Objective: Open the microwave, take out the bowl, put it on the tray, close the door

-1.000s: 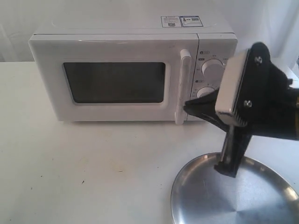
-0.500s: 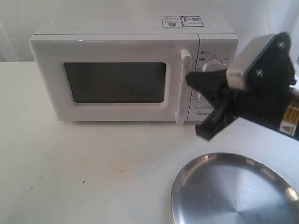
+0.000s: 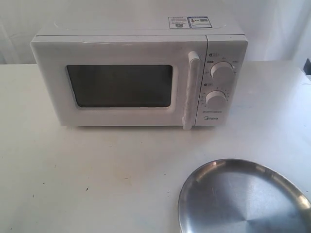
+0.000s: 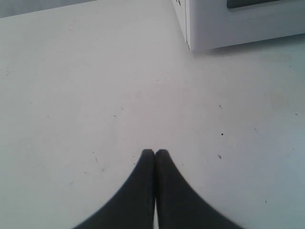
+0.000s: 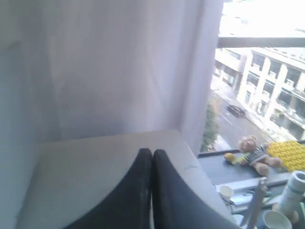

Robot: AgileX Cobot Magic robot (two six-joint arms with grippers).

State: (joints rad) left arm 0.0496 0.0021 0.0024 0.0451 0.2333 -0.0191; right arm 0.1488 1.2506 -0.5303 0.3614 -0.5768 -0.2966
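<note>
The white microwave stands at the back of the table, its door closed and the vertical bar handle facing front. The bowl is hidden. The silver tray lies empty at the front right. Neither arm shows in the exterior view. In the left wrist view my left gripper is shut with nothing between its fingers, low over bare table, with a lower corner of the microwave beyond it. In the right wrist view my right gripper is shut and empty, pointing at a table corner and a white curtain.
Two round dials sit on the microwave's right panel. Past the table corner in the right wrist view are a window, a stuffed toy on a sill and cups. A dark object peeks in at the exterior view's right edge.
The right arm, which hung in front of the microwave's dials over the tray, has lifted and pulled back to the right, out of the exterior view. Microwave and tray have not moved.
</note>
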